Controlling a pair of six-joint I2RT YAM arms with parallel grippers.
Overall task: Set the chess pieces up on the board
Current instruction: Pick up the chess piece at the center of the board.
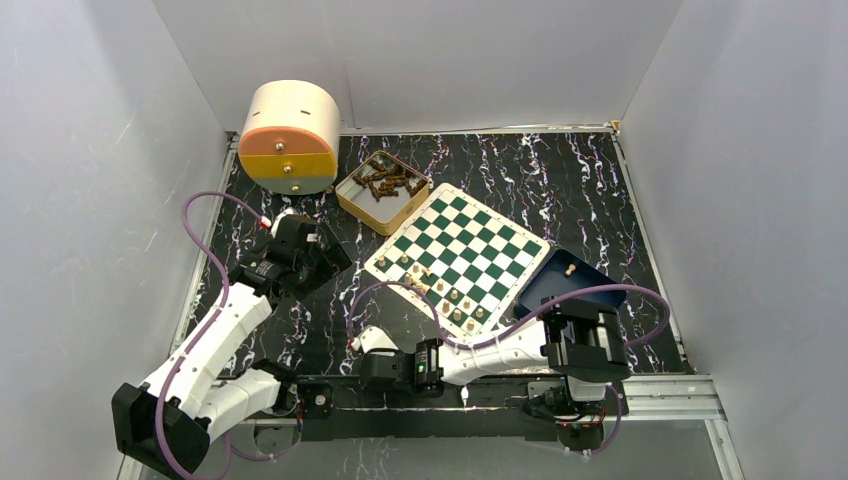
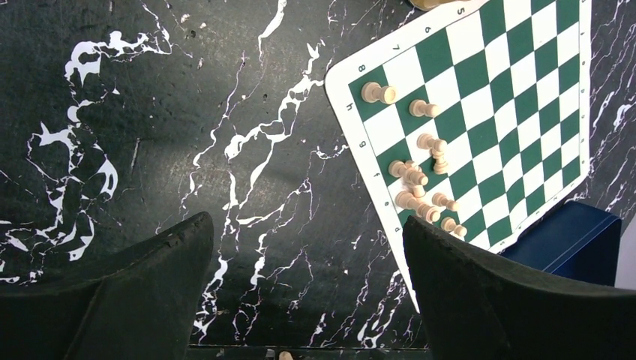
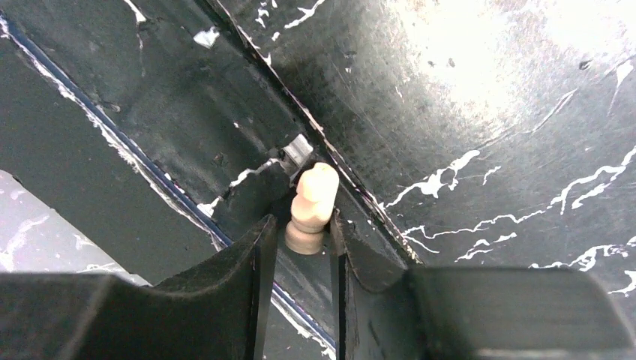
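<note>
Closing, right jaws: one chess piece [image 3: 311,202] is between them, not yet gripped; this is seen only in the right wrist view.
Right arm [image 1: 500,350]: in the top view it is stretched left along the near edge of the table, and its jaws are hidden under the wrist.
Left jaws: spread wide with nothing between them, above the bare black marbled table [image 2: 150,112]; the gap is shown plainly only by the left wrist view.
Board [image 1: 470,250]: laid flat, turned at an angle, in the middle of the table, just beside the blue tray.
Chess pieces [image 2: 420,176]: gathered along one edge of the board, the near-left edge in the top view; their turned shapes can be read only in the left wrist view.
Blue tray: a single light piece [image 1: 570,268] is seen inside it from above.
Tan tray [image 1: 360,215]: dark brown pieces [image 1: 385,183] are heaped in it, behind the board.
Round container [image 1: 290,135]: placed at the far left corner; top view only.
</note>
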